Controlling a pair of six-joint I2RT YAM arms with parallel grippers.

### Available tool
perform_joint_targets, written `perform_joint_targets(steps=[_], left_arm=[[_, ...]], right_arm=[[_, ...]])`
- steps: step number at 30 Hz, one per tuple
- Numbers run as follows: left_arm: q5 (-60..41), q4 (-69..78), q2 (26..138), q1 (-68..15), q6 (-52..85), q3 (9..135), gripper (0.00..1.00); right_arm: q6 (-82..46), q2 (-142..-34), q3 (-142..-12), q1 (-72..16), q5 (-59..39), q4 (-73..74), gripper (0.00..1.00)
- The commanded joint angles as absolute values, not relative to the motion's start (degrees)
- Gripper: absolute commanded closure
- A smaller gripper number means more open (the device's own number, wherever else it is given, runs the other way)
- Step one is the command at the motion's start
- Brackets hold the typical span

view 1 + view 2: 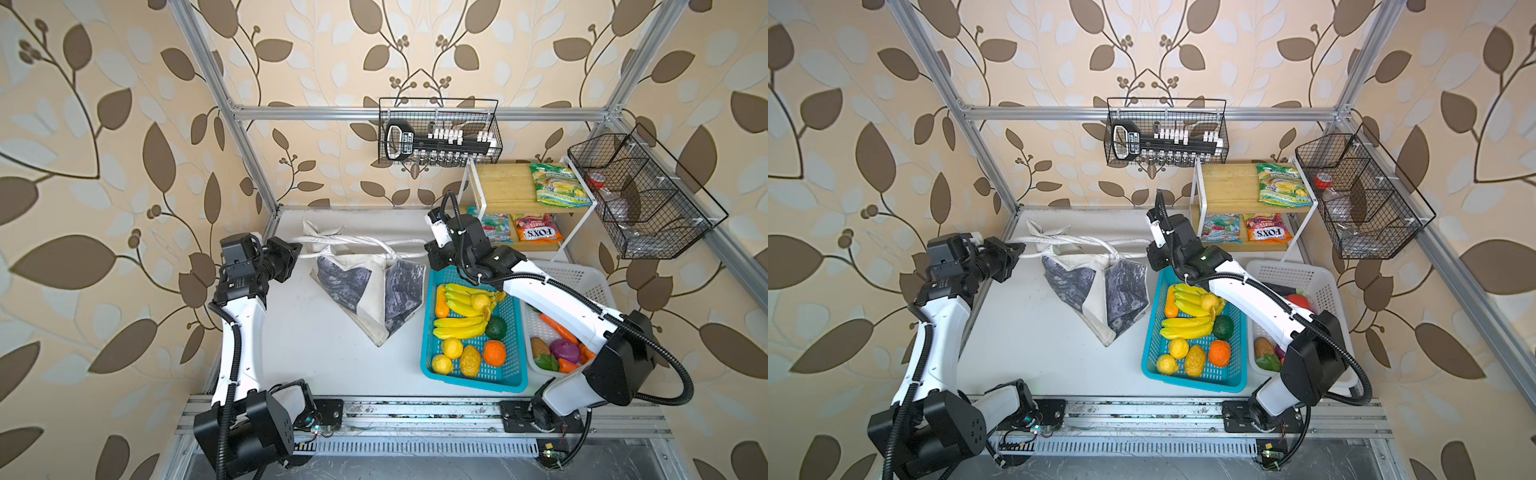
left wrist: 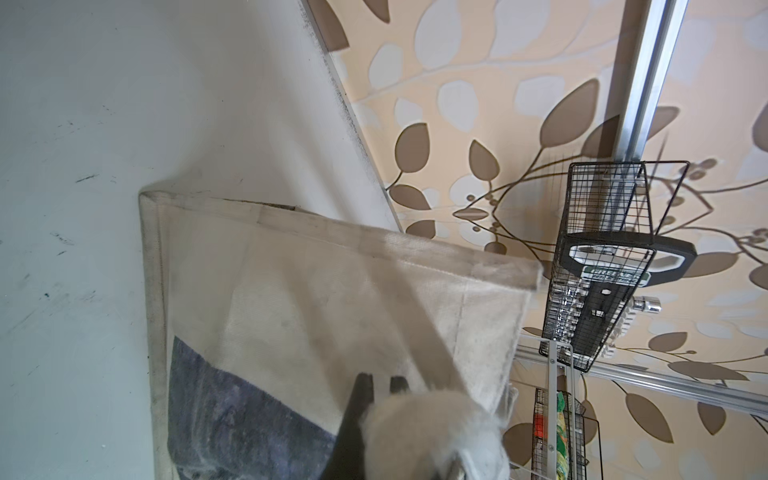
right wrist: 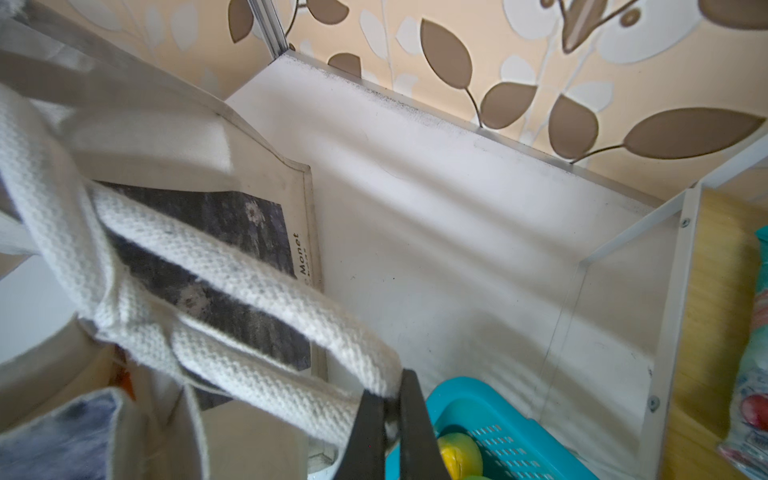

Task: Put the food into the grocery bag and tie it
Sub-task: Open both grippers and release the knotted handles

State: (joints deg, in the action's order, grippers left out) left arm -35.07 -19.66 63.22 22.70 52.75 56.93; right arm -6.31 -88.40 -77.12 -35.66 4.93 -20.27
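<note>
The grocery bag (image 1: 374, 291) (image 1: 1096, 291) lies slumped mid-table, off-white with grey print panels. Its white handles (image 1: 357, 242) stretch sideways between my two grippers and cross in a knot (image 1: 392, 255) over the bag's mouth. My left gripper (image 1: 297, 249) (image 1: 1019, 249) (image 2: 380, 384) is shut on the handles' left end, a blurred strap (image 2: 432, 432) close to its camera. My right gripper (image 1: 428, 249) (image 1: 1149, 249) (image 3: 390, 399) is shut on the woven handle (image 3: 249, 299) at the right end. Loose food, bananas (image 1: 461, 305) and round fruit, lies in the blue basket (image 1: 428, 332). What the bag holds is hidden.
A white basket (image 1: 582, 274) with vegetables stands right of the blue one, under my right arm. A white shelf at the back right holds sweet packets (image 1: 557, 185) (image 1: 536, 232). Two black wire baskets (image 1: 440, 133) (image 1: 640, 195) hang on the frame. The blue basket's rim (image 3: 498, 436) is right beside my right gripper.
</note>
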Motion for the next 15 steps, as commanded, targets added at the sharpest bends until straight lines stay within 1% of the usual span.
perform_joint_targets(steps=[1, 3, 7, 10, 11, 12, 15], left_arm=[[-26.1, -15.2, 62.7, 26.1, 51.9, 56.8, 1.0], [-26.3, -15.4, 62.6, 26.1, 52.3, 56.8, 1.0], [-29.9, -12.3, 61.8, 26.1, 53.9, 55.7, 1.0], [-30.4, -12.9, 61.2, 26.1, 53.8, 55.8, 1.0], [-31.2, -12.8, 61.1, 26.1, 53.9, 55.7, 0.98], [-32.3, -12.3, 61.1, 26.1, 54.3, 55.5, 0.94], [-36.2, -9.2, 61.1, 26.0, 55.6, 54.0, 0.89]], right_arm=[[-4.4, -87.8, -75.1, -33.2, 16.8, -28.2, 1.0], [-4.5, -87.1, -74.7, -33.3, 14.6, -27.2, 1.0], [-3.8, -85.9, -75.9, -34.9, 10.0, -25.0, 1.0], [-4.0, -86.2, -77.9, -35.9, 7.9, -25.0, 0.93], [-4.1, -86.5, -78.7, -36.0, 7.3, -25.0, 0.92], [-4.1, -86.9, -79.2, -36.3, 6.4, -25.0, 0.91], [-4.1, -87.8, -80.6, -37.0, 5.5, -24.9, 0.87]])
